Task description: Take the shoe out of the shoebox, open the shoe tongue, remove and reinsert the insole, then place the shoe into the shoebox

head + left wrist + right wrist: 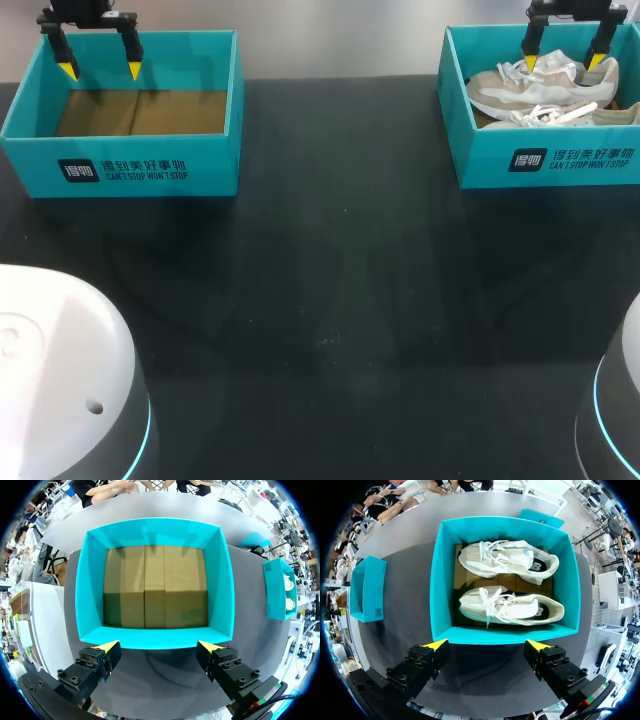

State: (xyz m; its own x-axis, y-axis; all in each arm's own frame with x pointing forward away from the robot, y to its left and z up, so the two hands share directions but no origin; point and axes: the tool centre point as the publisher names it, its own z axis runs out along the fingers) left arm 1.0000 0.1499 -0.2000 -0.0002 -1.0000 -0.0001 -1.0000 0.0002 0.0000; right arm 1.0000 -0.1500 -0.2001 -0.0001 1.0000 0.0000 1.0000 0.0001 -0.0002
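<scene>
The right pincer [563,60] is hanging spread above the box [545,160] where two shoes [520,607] are lying side by side — the left pincer [100,70] likewise spread over an empty box [120,165] — and I'm thinking the loose laces [492,600] could tangle, dragging both up.

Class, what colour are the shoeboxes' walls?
Teal shoeboxes; the right wrist view shows it best.

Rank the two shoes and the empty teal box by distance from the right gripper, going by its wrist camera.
1. Nearer shoe, just ahead of the right gripper.
2. Farther shoe, behind it by the shoebox back wall.
3. Empty box, off to the side across the table.
</scene>
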